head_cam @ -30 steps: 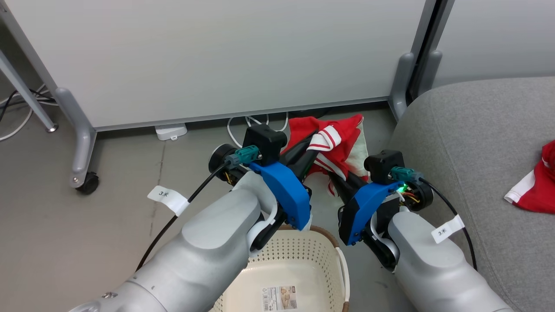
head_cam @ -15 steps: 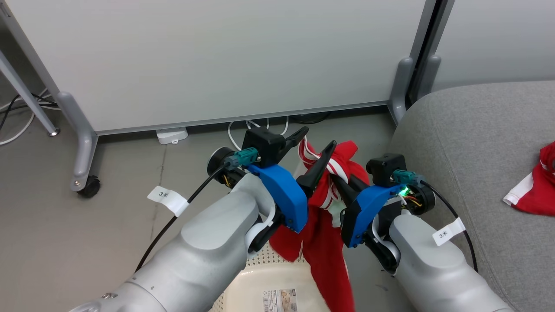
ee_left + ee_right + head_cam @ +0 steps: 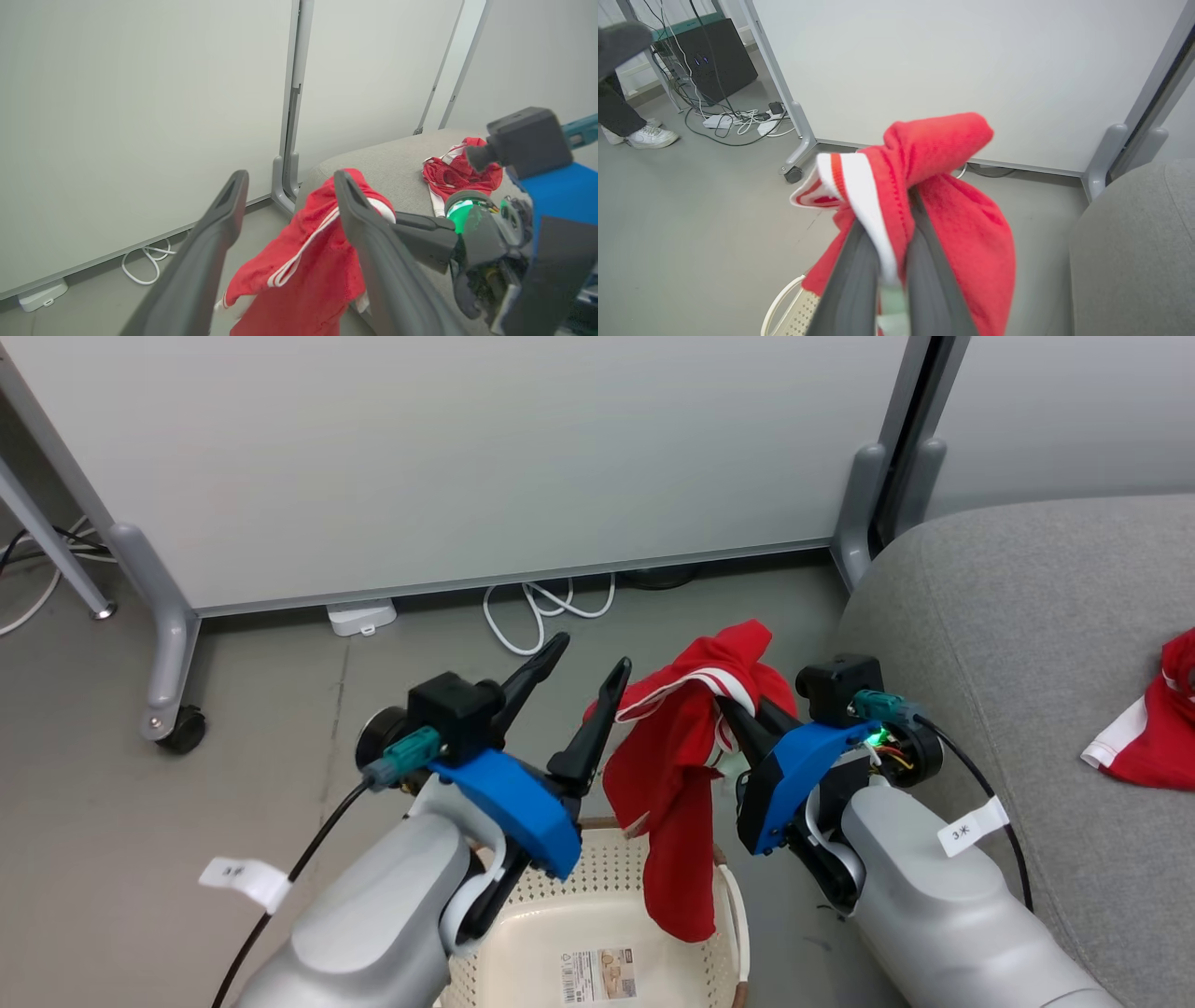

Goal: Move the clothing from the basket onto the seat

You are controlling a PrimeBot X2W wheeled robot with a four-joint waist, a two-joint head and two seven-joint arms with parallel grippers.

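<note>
Right jaws pinch crumpled red clothing [image 3: 672, 784]; left jaws splayed.

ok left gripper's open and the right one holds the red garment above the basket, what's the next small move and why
Probably swing the right gripper to the robot's right, carrying the red garment over the seat. Its fingers are shut on the cloth, which hangs over the basket; the left gripper stands open, holding nothing; another red garment already lies on the seat.
</note>
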